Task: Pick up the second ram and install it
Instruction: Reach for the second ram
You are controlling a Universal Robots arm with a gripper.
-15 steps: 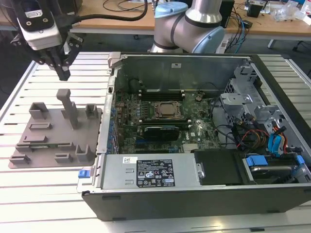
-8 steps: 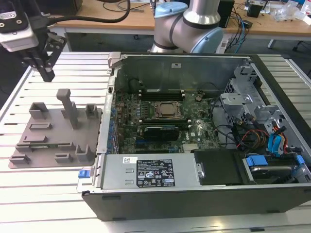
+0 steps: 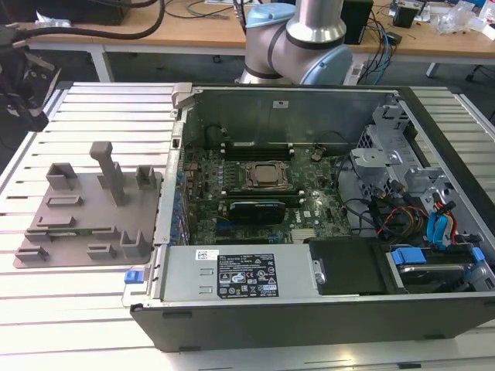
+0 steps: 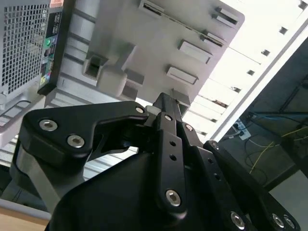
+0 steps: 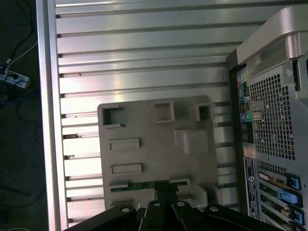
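Observation:
The second ram [image 5: 139,186] is a thin green stick lying in a slot of the grey holder tray [image 5: 159,144], at the tray edge nearest the camera in the first wrist view. My black gripper [image 5: 161,188] hangs well above the tray with its fingers [image 4: 166,103] pressed together and nothing between them. In the first wrist view its tip lines up with the middle of the ram. In the exterior view the gripper [image 3: 31,100] is high at the far left, above and behind the holder tray [image 3: 85,212].
An open computer case [image 3: 309,309] lies on the slatted metal table [image 3: 93,309] at the exterior view's right of the tray. Inside are the motherboard's CPU socket [image 3: 267,176], black slot rails [image 3: 255,144], cables and a power supply [image 3: 240,274]. The arm's base [image 3: 298,39] stands behind.

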